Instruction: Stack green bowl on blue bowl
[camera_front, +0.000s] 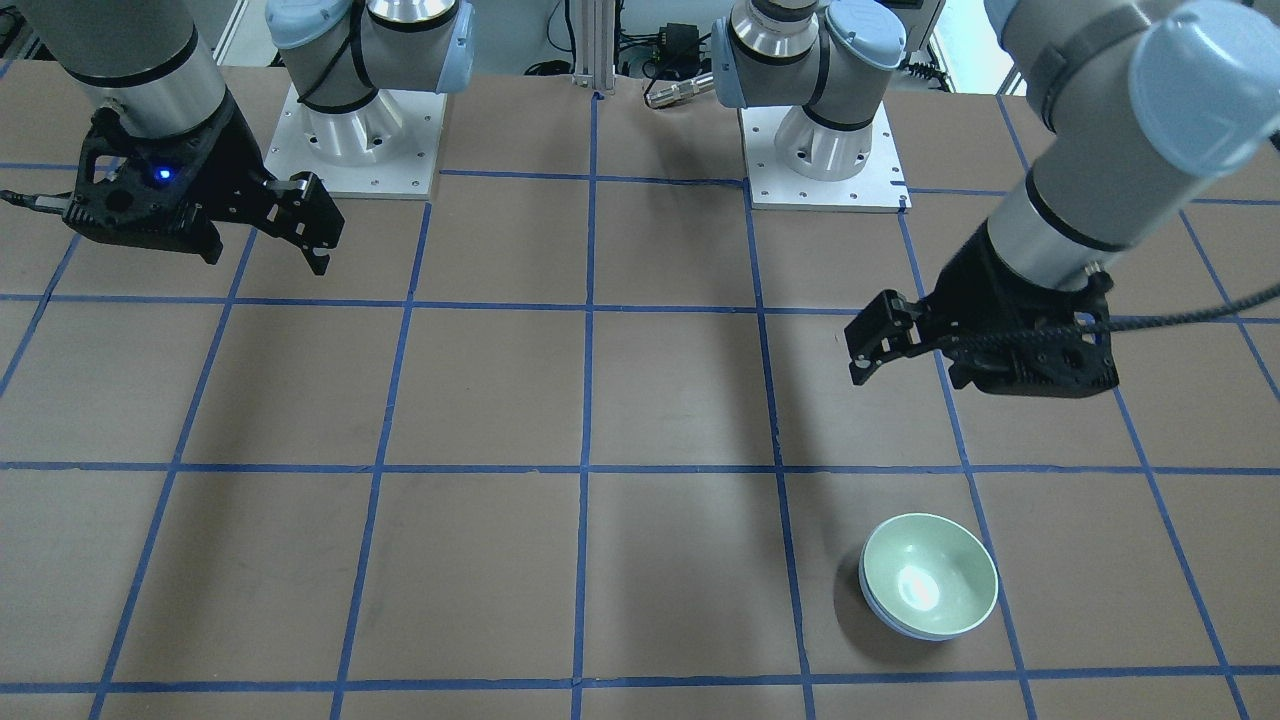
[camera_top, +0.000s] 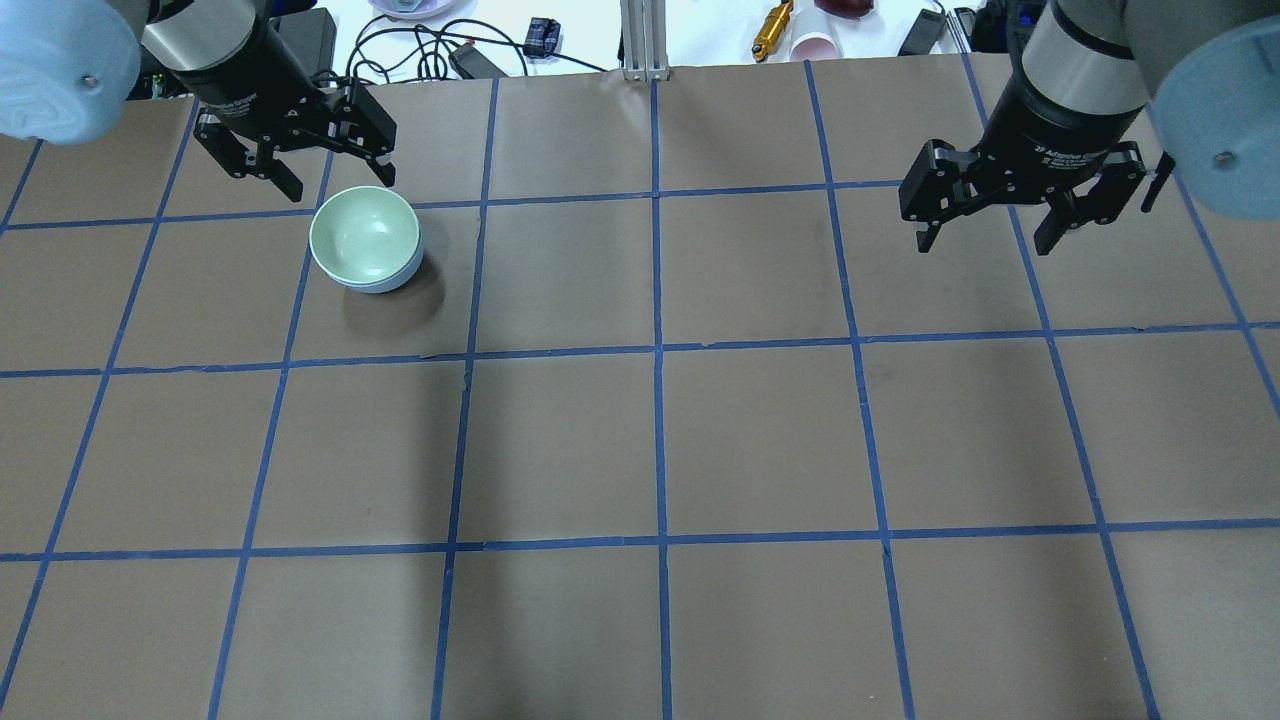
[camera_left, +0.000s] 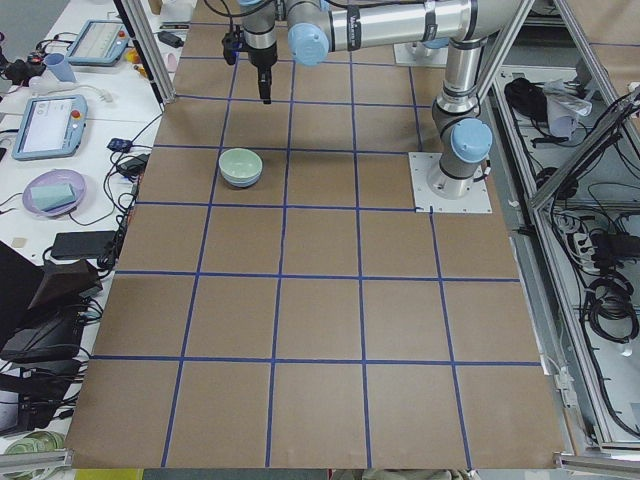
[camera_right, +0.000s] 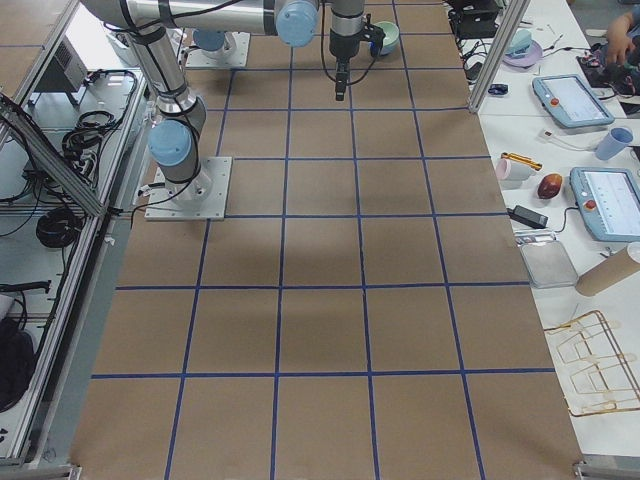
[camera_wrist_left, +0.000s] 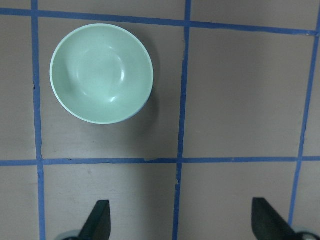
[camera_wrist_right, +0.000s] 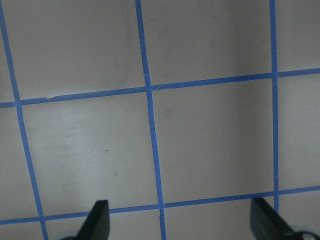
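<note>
The green bowl (camera_top: 364, 236) sits nested inside the blue bowl (camera_top: 378, 287), of which only a thin rim shows beneath it. The stack stands on the table at the far left. It also shows in the front view, with the green bowl (camera_front: 928, 575) over the blue bowl's rim (camera_front: 905, 626), and in the left wrist view (camera_wrist_left: 101, 73). My left gripper (camera_top: 336, 178) is open and empty. It hangs above the table on my side of the stack, apart from it. My right gripper (camera_top: 985, 240) is open and empty, high over the far right of the table.
The brown table is marked with a grid of blue tape (camera_top: 657, 350). The two arm bases (camera_front: 365, 150) (camera_front: 825, 160) stand at the robot's side. Cables, a pink cup (camera_top: 815, 45) and a yellow tool (camera_top: 772, 28) lie beyond the far edge.
</note>
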